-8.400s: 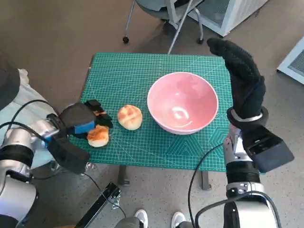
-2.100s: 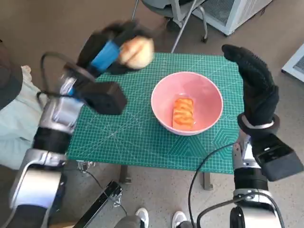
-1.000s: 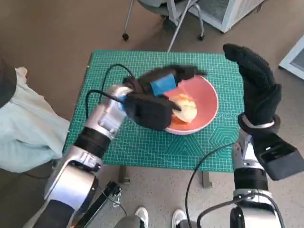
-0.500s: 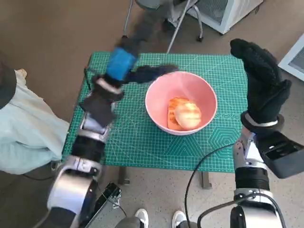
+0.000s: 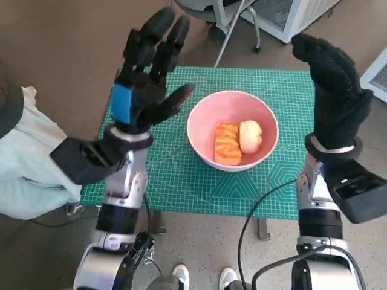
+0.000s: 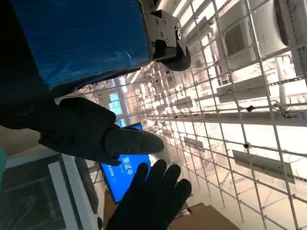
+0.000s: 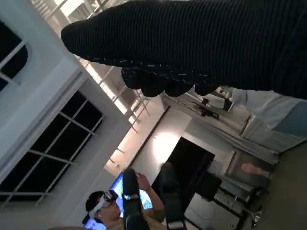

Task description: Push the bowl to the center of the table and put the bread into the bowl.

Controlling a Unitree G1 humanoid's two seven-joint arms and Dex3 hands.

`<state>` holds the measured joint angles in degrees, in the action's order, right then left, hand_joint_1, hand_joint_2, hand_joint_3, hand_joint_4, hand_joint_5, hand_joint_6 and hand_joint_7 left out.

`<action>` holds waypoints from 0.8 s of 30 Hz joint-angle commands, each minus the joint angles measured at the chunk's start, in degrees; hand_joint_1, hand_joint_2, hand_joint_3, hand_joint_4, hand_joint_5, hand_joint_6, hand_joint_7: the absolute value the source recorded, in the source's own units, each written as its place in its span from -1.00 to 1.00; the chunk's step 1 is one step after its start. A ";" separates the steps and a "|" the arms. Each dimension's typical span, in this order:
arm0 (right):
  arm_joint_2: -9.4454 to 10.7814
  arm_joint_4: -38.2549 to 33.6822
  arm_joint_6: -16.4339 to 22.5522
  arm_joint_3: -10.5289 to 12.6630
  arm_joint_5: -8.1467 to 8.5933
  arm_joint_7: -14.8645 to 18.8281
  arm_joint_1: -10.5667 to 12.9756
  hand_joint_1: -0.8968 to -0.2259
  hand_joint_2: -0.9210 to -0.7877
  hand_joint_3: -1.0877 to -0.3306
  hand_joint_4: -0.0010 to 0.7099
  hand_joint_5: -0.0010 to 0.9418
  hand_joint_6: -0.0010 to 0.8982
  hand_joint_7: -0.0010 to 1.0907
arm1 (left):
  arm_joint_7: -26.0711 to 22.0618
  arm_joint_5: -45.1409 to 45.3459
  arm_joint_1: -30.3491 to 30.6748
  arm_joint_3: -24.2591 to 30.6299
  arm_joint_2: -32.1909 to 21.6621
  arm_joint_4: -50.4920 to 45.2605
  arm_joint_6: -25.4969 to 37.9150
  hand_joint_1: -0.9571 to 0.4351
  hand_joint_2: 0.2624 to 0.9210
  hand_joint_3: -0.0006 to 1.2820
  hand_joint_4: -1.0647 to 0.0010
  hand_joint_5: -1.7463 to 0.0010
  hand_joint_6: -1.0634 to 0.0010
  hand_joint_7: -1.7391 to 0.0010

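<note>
I am reading the task as done: both bread pieces (image 5: 237,142) are lying in the bowl (image 5: 205,115) mid-tabletop (image 5: 181,181), left hand (image 5: 145,78) and right hand (image 5: 332,78) are hovering spread and empty, so next I am only lowering them.

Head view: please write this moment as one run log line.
bowl: holds both breads | left hand: raised, holds nothing | right hand: raised, holds nothing

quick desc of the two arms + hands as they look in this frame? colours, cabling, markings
Left hand: black, with blue tape across its back, on a pale silver forearm with black joint bands and a black box at the wrist. Right hand: black knitted glove with a pale cuff ring, a black box below it, on a silver forearm with black cables looping beside it.
</note>
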<state>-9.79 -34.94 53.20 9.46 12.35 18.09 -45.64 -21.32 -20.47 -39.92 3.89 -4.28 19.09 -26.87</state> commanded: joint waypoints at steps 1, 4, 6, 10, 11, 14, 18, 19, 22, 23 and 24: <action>0.14 0.21 -0.90 -0.58 -1.60 -0.84 -0.45 0.23 -1.00 -0.04 -0.06 -1.00 -0.93 0.39 | 0.02 1.37 0.76 0.56 -0.34 -2.36 -0.49 -0.33 1.00 -0.60 0.55 1.00 0.94 0.30; 0.01 0.05 -0.69 -0.79 -2.19 -0.93 -0.80 0.21 -1.00 -0.04 -0.07 -1.00 -0.93 0.38 | 0.12 1.30 1.05 0.80 0.05 -2.88 -0.46 -0.35 1.00 -0.61 0.55 1.00 0.91 0.35; -0.09 0.28 -0.52 -1.03 -2.73 -1.07 -0.81 0.19 -1.00 -0.04 -0.07 -1.00 -0.94 0.38 | 0.33 1.38 1.30 0.88 0.23 -3.49 -0.32 -0.35 1.00 -0.61 0.55 1.00 0.89 0.37; -0.38 0.23 -0.31 -1.30 -3.24 -0.98 -0.89 0.17 -1.00 -0.04 -0.09 -1.00 -0.96 0.37 | 0.49 2.17 1.91 0.70 0.08 -4.74 -0.33 -0.36 1.00 -0.61 0.53 0.99 0.84 0.46; -0.42 0.17 -0.33 -1.34 -3.27 -0.92 -0.91 0.16 -1.00 -0.04 -0.09 -1.00 -0.96 0.37 | 0.42 2.33 1.99 0.66 0.03 -4.91 -0.40 -0.37 1.00 -0.61 0.54 0.99 0.84 0.46; -0.45 0.08 -0.57 -1.48 -3.46 -0.89 -1.00 0.15 -1.00 -0.04 -0.12 -1.00 -0.97 0.37 | 0.16 2.52 2.16 0.67 -0.09 -5.53 -0.23 -0.38 1.00 -0.61 0.54 1.00 0.82 0.48; -0.56 0.37 -1.13 -1.60 -3.77 -1.04 -0.86 0.15 -1.00 -0.05 -0.13 -1.00 -0.97 0.37 | -0.26 1.83 1.93 1.15 0.05 -5.12 0.07 -0.38 1.00 -0.61 0.55 1.00 0.78 0.48; -0.57 0.49 -1.29 -1.62 -3.85 -1.11 -0.78 0.15 -1.00 -0.05 -0.13 -1.00 -0.97 0.37 | -0.35 1.65 1.81 1.26 0.11 -4.85 0.08 -0.37 1.00 -0.61 0.54 1.00 0.77 0.47; -0.38 1.18 -1.92 -1.76 -3.60 -1.10 -0.48 0.14 -1.00 -0.05 -0.14 -1.00 -0.97 0.37 | -0.22 1.44 1.55 1.50 0.34 -4.44 0.47 -0.36 1.00 -0.61 0.53 0.99 0.74 0.47; -0.33 1.34 -2.08 -1.78 -3.49 -1.07 -0.41 0.14 -1.00 -0.05 -0.14 -1.00 -0.97 0.37 | -0.17 1.44 1.50 1.55 0.40 -4.36 0.55 -0.36 1.00 -0.62 0.52 0.99 0.73 0.48; -0.26 1.53 -2.27 -1.80 -3.38 -1.06 -0.33 0.14 -1.00 -0.05 -0.13 -1.00 -0.97 0.37 | -0.08 1.50 1.46 1.59 0.44 -4.30 0.63 -0.35 1.00 -0.62 0.52 0.99 0.73 0.48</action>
<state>-10.11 -33.88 51.96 7.95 8.80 17.26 -46.68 -21.36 -18.68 -38.13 5.17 -4.11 14.58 -26.70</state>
